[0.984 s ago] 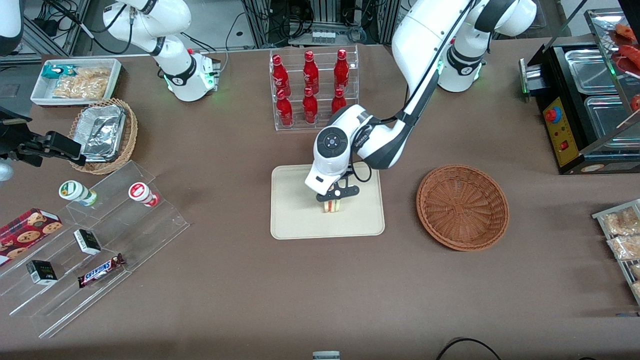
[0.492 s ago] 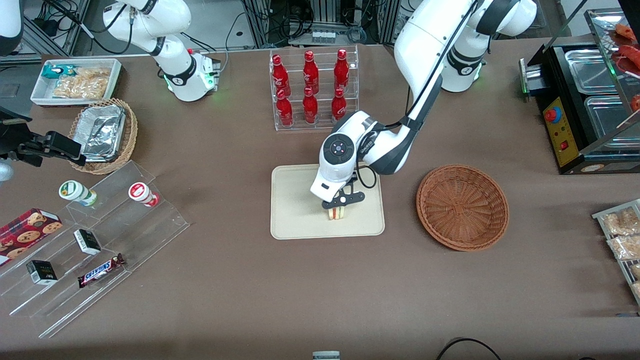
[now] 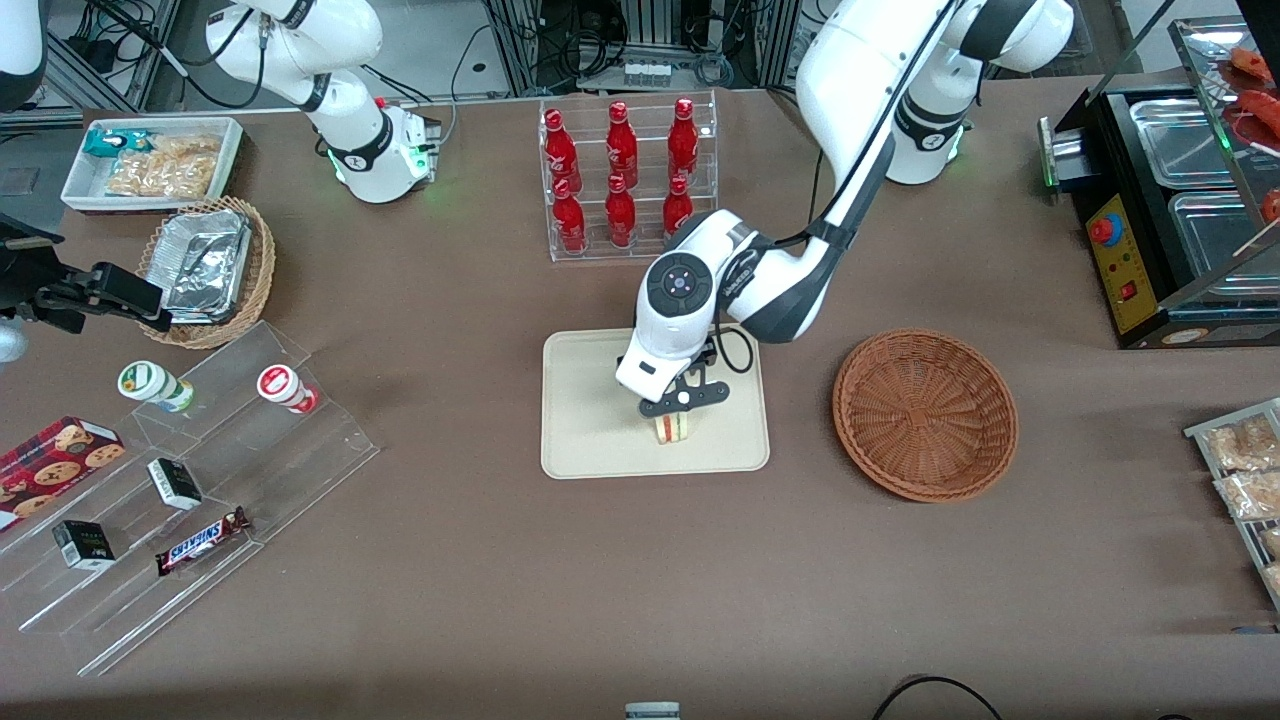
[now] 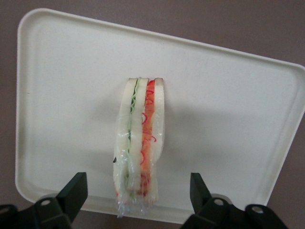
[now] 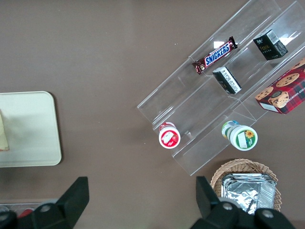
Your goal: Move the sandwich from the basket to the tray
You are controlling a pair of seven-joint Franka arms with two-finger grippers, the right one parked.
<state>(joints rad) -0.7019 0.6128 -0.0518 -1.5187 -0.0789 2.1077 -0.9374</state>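
**Sandwich released on the tray**

Nearest to the left wrist camera, the sandwich point(image 3: 675, 428) is seen standing on its edge on the tray point(image 3: 590, 420), wrapped in clear film, with its green and red filling lines turned upward toward the wrist camera. It is supported by the tray alone — the fingers point(image 4: 71, 191) are spread wide on both sides of it and touch nothing. One second ago the sandwich was still held between them, lower over the tray; since then the gripper point(image 3: 682, 400) has been opened and raised a little, directly above the sandwich. The placing is therefore judged as done, and only the retreat of the arm remains. The basket point(image 3: 925, 413), beside the tray toward the working arm's end, is left with nothing in it. Farther away, a rack of red bottles point(image 3: 622, 175) is standing.
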